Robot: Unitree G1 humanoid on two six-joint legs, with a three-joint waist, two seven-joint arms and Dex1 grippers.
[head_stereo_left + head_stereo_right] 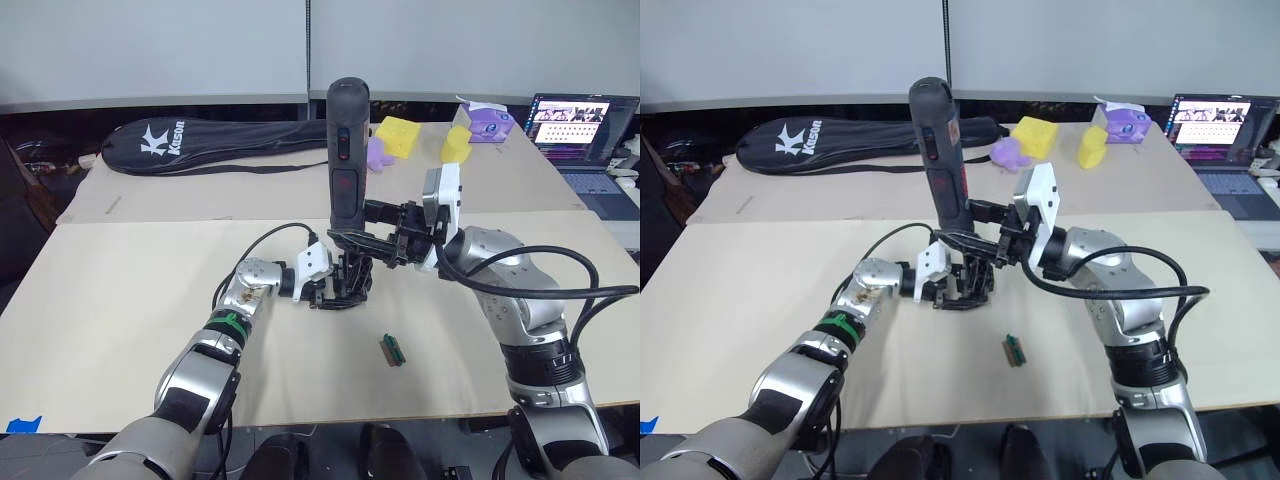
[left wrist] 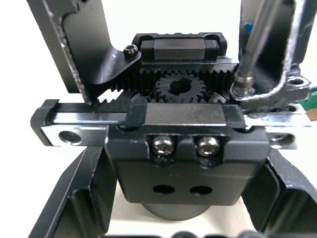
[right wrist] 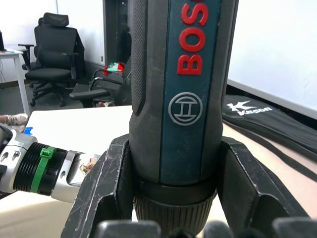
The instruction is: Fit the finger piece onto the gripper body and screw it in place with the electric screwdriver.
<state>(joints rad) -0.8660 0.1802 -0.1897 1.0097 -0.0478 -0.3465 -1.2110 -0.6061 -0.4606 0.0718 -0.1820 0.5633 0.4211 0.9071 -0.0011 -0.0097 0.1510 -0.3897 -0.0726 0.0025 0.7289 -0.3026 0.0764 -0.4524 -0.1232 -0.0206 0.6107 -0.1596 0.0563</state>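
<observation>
My left gripper is shut on the gripper body, holding it just above the table; its fingers flank the block on both sides. The body's gear, toothed racks and two screws face the left wrist view. My right gripper is shut on the electric screwdriver, which stands upright over the body. The thin metal bit comes down onto a screw at the rail's right end. A black part sits there behind the bit; I cannot tell whether it is the finger piece.
A tiny green-and-brown piece lies on the table in front of the grippers. At the back are a black racket bag, yellow foam blocks, a purple box and a laptop.
</observation>
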